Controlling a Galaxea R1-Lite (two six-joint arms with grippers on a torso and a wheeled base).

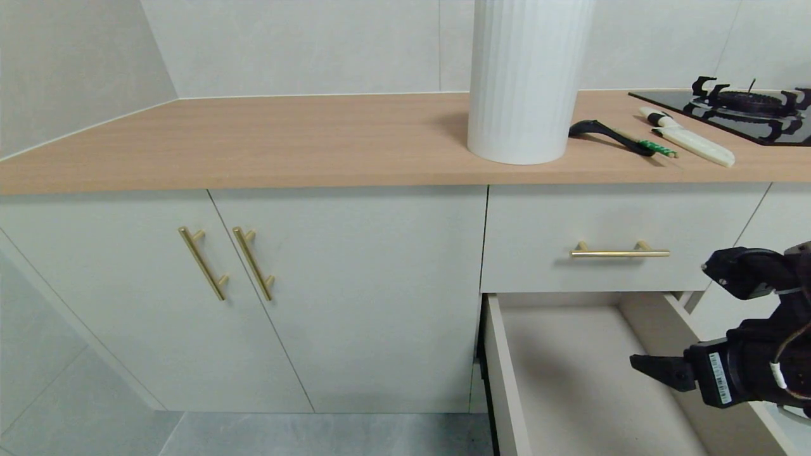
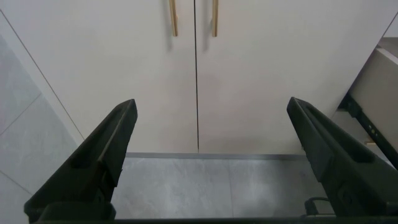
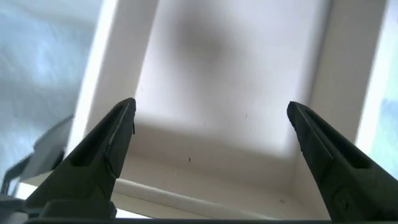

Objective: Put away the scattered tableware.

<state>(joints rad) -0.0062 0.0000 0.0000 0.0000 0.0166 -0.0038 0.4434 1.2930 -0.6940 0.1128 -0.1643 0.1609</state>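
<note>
Currently the right hand (image 1: pixel 668 313), spread and empty, is being held over the open drawer (image 1: pixel 570 367), the left hand (image 2: pixel 211 109) likewise spread; ladle (image 1: pixel 602 132) and knife (image 1: pixel 690 144) are lying on the bench (image 1: pixel 317 139), probably best gripped mid-handle.

A black spoon (image 1: pixel 602 133) lies flat on the wooden worktop (image 1: pixel 317 136), toward its right end, bowl just beside the foot of a tall white ribbed vessel (image 1: pixel 526 76). Its handle runs to the right and toward the front edge. Along that handle lies a slim stick with a green patterned end (image 1: pixel 659 149); whether the two touch cannot be told. Just to their right, apart from them, a cream-coloured knife (image 1: pixel 687 144) lies flat and nearly parallel. Its black-banded handle is at the back and its broad pale blade points toward the front right.
</note>
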